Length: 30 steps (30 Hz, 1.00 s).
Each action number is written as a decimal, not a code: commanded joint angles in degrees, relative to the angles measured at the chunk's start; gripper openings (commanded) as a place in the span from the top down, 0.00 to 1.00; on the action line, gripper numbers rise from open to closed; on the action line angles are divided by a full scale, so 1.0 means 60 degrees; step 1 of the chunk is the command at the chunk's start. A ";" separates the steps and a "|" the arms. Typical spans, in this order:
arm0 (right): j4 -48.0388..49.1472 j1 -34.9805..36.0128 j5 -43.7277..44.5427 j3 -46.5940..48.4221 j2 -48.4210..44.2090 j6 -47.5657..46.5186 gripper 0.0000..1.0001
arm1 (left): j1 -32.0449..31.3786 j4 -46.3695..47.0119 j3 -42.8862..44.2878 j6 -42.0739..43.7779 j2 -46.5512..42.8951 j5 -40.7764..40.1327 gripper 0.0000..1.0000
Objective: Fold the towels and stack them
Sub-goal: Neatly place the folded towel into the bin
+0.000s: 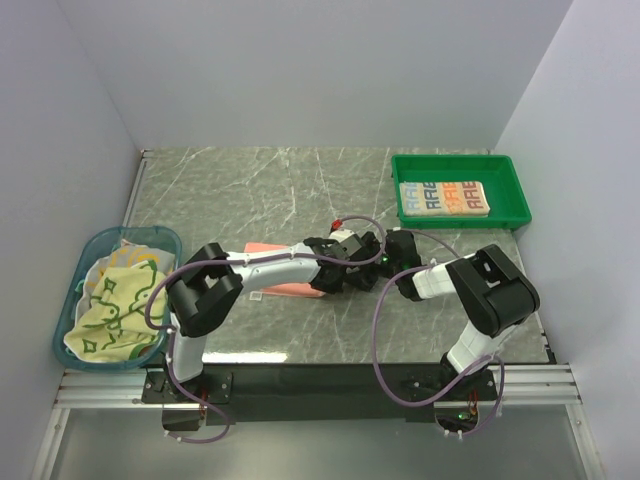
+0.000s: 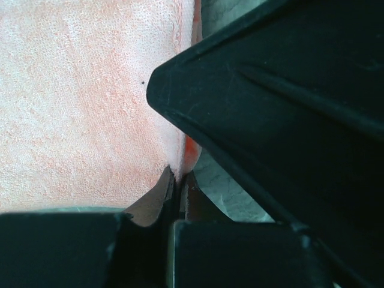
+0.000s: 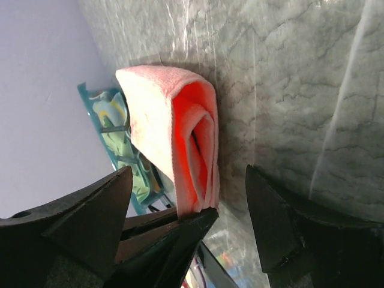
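Observation:
A salmon-pink towel (image 1: pixel 283 280) lies folded on the marble table, partly under my left arm. My left gripper (image 2: pixel 178 180) is shut on that pink towel (image 2: pixel 78 108) at its right edge, and the layered end shows in the right wrist view (image 3: pixel 180 138). My right gripper (image 3: pixel 189 210) stands open just right of it (image 1: pixel 375 262), its fingers (image 3: pixel 276 222) either side of the pinched end without touching the cloth. A folded cream towel with coloured letters (image 1: pixel 442 198) lies in the green tray (image 1: pixel 512 192). Yellow-green frog towels (image 1: pixel 115 305) are piled in the blue basket (image 1: pixel 75 290).
The green tray sits at the back right and the blue basket at the front left table edge. Both wrists crowd together at mid-table. White walls enclose the table on three sides.

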 commanded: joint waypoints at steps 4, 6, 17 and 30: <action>-0.0824 0.0305 0.0340 0.0192 0.0171 -0.0140 0.17 | -0.0049 0.0334 -0.0009 -0.0035 -0.0556 0.0171 0.99; -0.0722 0.0364 0.0414 0.0163 0.0288 0.0050 0.17 | -0.0049 0.0290 0.0064 -0.0049 -0.0570 0.0171 0.99; 0.0699 0.0701 0.0209 0.0163 0.1225 0.1105 0.17 | -0.0049 0.0304 0.0050 -0.0093 -0.0893 0.0141 0.99; 0.1153 0.1169 0.0443 0.0632 0.1826 0.1691 0.26 | -0.0049 0.0261 0.0269 -0.0430 -0.0747 0.0288 0.99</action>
